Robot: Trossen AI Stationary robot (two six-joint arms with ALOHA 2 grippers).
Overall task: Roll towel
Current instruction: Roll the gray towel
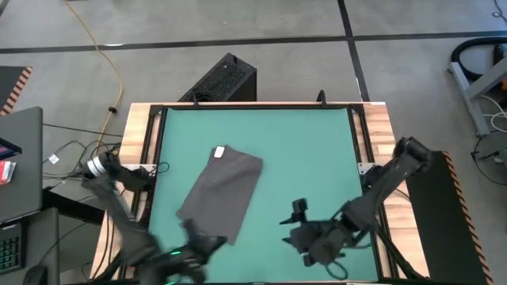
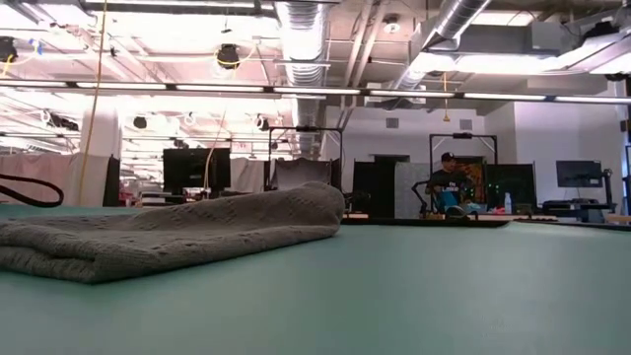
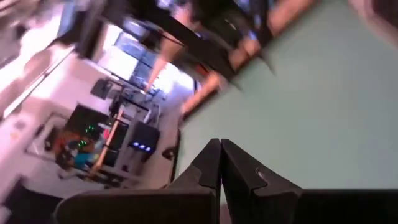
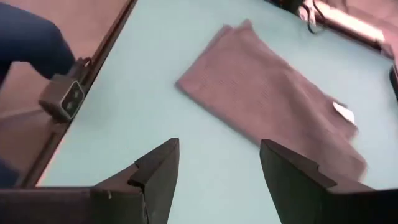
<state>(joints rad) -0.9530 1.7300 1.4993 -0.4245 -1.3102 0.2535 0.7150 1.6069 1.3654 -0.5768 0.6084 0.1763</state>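
Observation:
The dark grey towel lies folded flat on the green tabletop, left of centre, slanting from near-left to far-right. Its small white label is at its far edge. The towel also shows in the low view and the right wrist view. My left gripper is shut and empty, near the table's near edge by the towel's near end. My right gripper is open and empty, near the table's near right, to the right of the towel.
Wooden side rails and a dark frame border the tabletop. A black box stands on the floor beyond the far edge. A person sits far off in the room. Bare green surface lies right of the towel.

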